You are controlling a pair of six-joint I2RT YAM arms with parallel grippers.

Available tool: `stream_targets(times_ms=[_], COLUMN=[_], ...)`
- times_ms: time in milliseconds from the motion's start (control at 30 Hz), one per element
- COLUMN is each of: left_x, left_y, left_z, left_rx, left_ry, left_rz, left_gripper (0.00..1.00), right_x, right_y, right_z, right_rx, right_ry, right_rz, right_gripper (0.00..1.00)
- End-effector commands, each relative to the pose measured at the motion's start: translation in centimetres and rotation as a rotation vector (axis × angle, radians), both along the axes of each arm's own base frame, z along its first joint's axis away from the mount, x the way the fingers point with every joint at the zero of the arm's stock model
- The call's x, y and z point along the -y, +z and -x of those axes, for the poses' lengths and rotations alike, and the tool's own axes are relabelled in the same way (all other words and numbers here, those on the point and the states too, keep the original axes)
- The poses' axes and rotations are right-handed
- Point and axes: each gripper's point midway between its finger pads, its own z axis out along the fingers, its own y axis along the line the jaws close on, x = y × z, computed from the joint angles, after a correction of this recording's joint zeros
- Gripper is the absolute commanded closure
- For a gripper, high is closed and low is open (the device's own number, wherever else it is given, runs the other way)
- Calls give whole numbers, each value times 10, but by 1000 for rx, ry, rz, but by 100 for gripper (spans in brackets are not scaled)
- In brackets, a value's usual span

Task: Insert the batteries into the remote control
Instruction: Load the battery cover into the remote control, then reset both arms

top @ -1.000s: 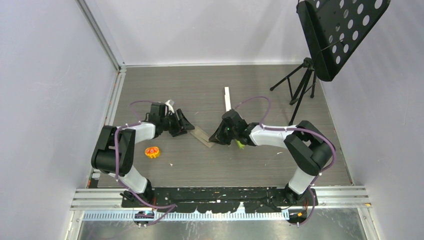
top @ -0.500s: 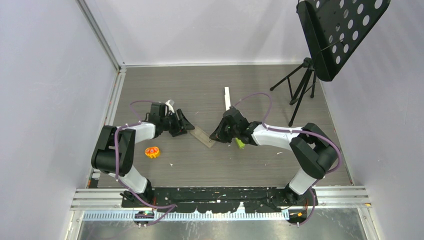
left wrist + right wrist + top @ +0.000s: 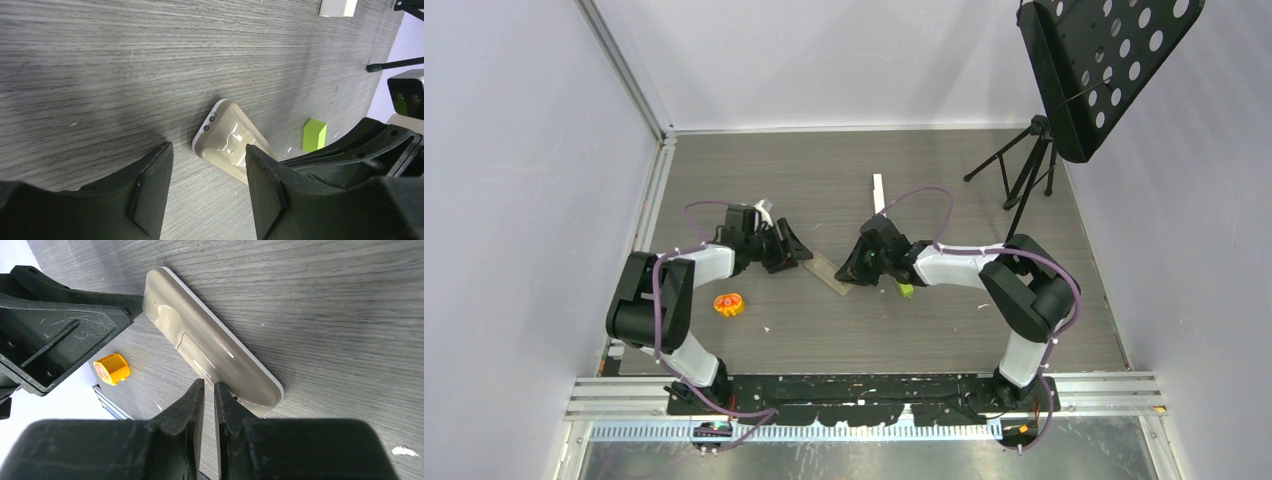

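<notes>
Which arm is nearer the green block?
Right. The right arm lies beside the green block, jaws at one end of the remote; the left arm reaches its opposite end, farther off.

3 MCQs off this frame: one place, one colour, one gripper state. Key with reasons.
1. The green block lies: A) close by the right gripper; B) at the near edge; C) against the far wall.
2. The remote control is: A) black; B) beige; C) red.
3. The left gripper has its jaws: A) pressed together; B) out of view; C) apart.
Key: 1A, the top view shows it just beside that gripper; 2B, both wrist views show a beige shell; 3C, the left wrist view shows a wide gap.
</notes>
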Motion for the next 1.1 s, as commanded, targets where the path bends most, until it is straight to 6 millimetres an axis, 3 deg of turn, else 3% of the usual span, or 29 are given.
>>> stream_targets(times_ms=[0,133,300,367,533,700,933,1067], left_x=[-7,-13,-31,-41,-60,-89,-113,-131], left_y=[12,30,73,95,145,173,227,247], left_z=[-5,-7,-4,-1,24,62,121,146], left_rx=[32,62,146,180,251,333,533,605], left_ry=[21,43,117,166,210,265,293,335], left_rz=[-36,-65,-133,-160,-221,-319,-362,-419], left_gripper=[42,35,3,0,0,0,0,0], right_x=[4,4,18,35,88,162,247,279], right_y=[4,33,79,86,97,103,155,187], right_z=[-4,-13,-24,-22,-15,6,38,57], right_rx=[41,144,316,351,444,509,616,663], right_ry=[-1,10,14,-6,-87,-240,-504,-634], right_rz=[30,8,42,96,239,405,420,315], right_gripper=[80,75,72,69,51,21,15,15])
